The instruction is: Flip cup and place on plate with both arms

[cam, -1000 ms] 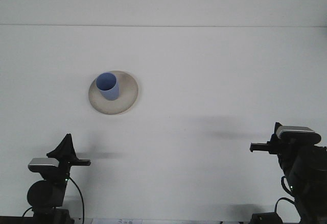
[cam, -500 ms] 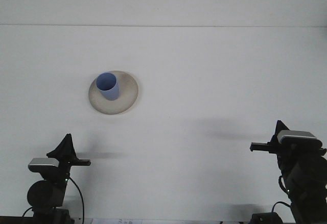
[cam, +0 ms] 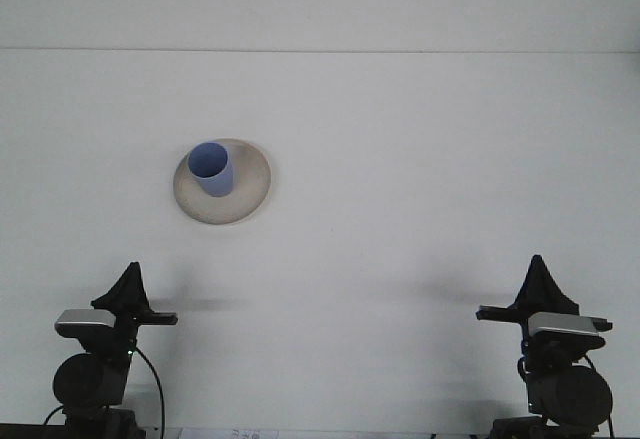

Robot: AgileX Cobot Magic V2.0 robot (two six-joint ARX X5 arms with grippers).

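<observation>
Since the earlier frames we see the right gripper [cam: 538, 277] swing from the far right edge to the lower right of the frame, where it now sits upright much like its partner; nothing else has shifted. Nearest us, along the bottom edge, both arms show as matte black rounded housings, each with a small silvery-grey box on top and a dark pointed peak rising above it. The left gripper [cam: 130, 284] stands in the lower left, with a thin black cable looping down beside its base. We cannot tell whether either gripper's jaws are apart or together, since each reads only as a dark triangular silhouette. The arm bases are cut off by the bottom of the frame.

Farther up, left of centre, a round cream plate [cam: 252, 181] with a speckled, slightly dished surface lies on the plain white table [cam: 420, 159]. The smooth blue cup [cam: 211, 168] stands on the plate's left half, mouth up and tapering downward. A faint horizontal line crosses the upper frame.
</observation>
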